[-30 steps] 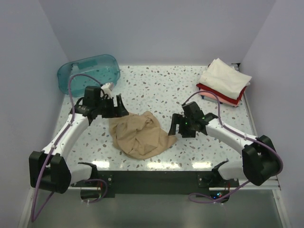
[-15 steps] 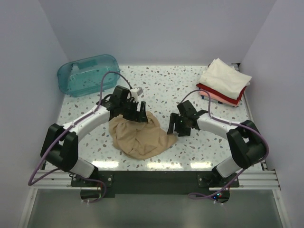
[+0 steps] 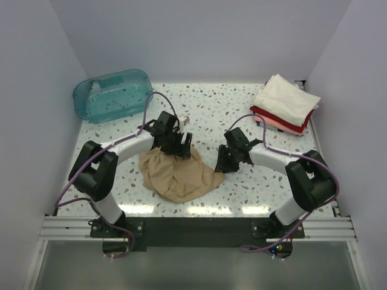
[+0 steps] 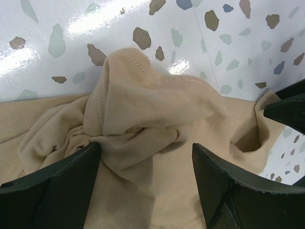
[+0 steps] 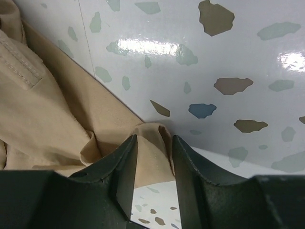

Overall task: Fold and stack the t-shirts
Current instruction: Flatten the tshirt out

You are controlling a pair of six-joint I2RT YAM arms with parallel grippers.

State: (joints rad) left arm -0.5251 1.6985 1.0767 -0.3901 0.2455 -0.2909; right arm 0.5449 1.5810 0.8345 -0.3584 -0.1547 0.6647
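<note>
The tan t-shirt (image 3: 178, 175) lies crumpled on the speckled table, front centre. My left gripper (image 3: 181, 147) is open at the shirt's far edge. In the left wrist view its fingers (image 4: 71, 176) straddle a bunched fold of the tan cloth (image 4: 152, 109). My right gripper (image 3: 222, 164) is at the shirt's right corner. In the right wrist view it (image 5: 155, 140) is closing on a small fold of the tan cloth (image 5: 43, 109), with cloth in the upper part of the gap. A folded stack sits at the back right: cream-white shirt (image 3: 285, 99) on top, red (image 3: 266, 115) and pink (image 3: 284, 125) below.
A translucent teal tub (image 3: 112, 95) lies at the back left. White walls enclose the table on three sides. A black and metal rail (image 3: 193, 226) with the arm bases runs along the near edge.
My left gripper has swung right from near the tub to the shirt's far edge. My right gripper has moved slightly left onto the shirt's right corner.
</note>
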